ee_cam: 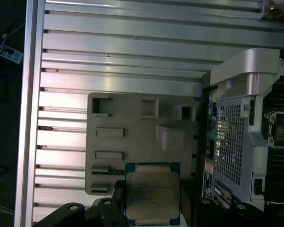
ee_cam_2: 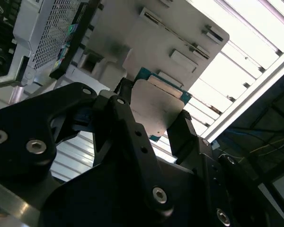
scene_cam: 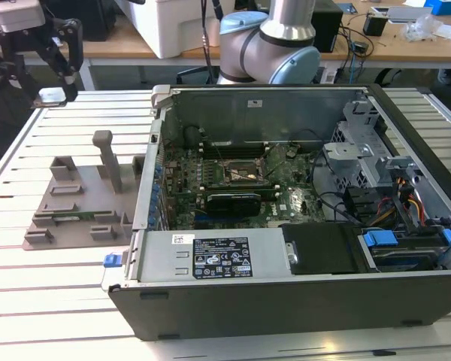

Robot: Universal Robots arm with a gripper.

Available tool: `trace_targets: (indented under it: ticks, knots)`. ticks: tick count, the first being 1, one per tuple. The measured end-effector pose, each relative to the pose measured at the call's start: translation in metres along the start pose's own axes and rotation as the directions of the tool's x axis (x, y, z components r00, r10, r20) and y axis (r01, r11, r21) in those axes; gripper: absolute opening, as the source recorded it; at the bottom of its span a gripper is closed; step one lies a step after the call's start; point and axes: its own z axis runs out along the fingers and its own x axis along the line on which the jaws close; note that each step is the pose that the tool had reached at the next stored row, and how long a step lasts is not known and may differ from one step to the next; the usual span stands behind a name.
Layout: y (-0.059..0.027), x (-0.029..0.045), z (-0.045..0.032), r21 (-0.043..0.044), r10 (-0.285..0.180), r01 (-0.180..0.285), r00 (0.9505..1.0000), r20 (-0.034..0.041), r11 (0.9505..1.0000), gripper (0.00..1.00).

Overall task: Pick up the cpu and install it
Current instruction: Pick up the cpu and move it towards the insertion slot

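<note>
A: So, where do we find the cpu [scene_cam: 51, 97]?

B: We see it up at the exterior view's far left, gripped by the gripper [scene_cam: 55, 89] over the far corner of the slatted metal table [scene_cam: 60, 301]. It is well apart from the open computer case [scene_cam: 286, 301].

A: And how does the tool stand?

B: Closed on the part. In both wrist views we make out black fingers [ee_cam_2: 132, 127] pressed against two opposite edges of the cpu. Its silvery top is turned to the first wrist view, with a thin green border round it.

A: What lies beneath it?

B: In the first wrist view we look past the cpu at a grey moulded tray [ee_cam: 132, 132] with several slots and raised blocks. The tray rests on the table just beside the case. The cpu is not touching it.

A: And the case itself?

B: Its side is off, so in the exterior view we see the green motherboard [scene_cam: 182, 177] inside, the cables and drive bays toward that view's right, and the arm's base [scene_cam: 274, 37] behind the case.
</note>
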Motion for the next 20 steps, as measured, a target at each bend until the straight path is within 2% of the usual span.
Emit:
trace_targets:
  ticks: [10,17,19,20]
  knots:
    - [-0.0026,-0.0416,0.0013,0.0,0.0,0.0,1.0,0.0,1.0,0.54]
    - [-0.005,-0.0795,0.0024,0.0001,0.0,0.0,1.0,-0.0001,1.0,0.54]
    - [-0.0054,-0.0867,0.0026,0.0,0.0,0.0,1.0,-0.0001,1.0,0.54]
    - [-0.0061,-0.0982,0.003,0.0,0.0,0.0,1.0,-0.0001,1.0,0.54]
